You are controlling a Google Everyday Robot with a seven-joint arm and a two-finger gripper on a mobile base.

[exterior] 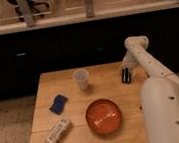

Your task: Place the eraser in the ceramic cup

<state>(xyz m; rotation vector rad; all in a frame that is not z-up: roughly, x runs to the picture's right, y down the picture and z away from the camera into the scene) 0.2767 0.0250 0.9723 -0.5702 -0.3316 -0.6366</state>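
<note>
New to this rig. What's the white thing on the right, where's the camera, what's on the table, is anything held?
The white thing is a one-armed mobile robot. Its arm bends over the right side of the wooden table and ends in a dark gripper, low near the table's far right edge. A single camera looks down on the table; where it is mounted isn't known. On the table are a pale ceramic cup, a blue pad, an orange-red bowl and a white bottle lying down. The gripper holds nothing.
</note>
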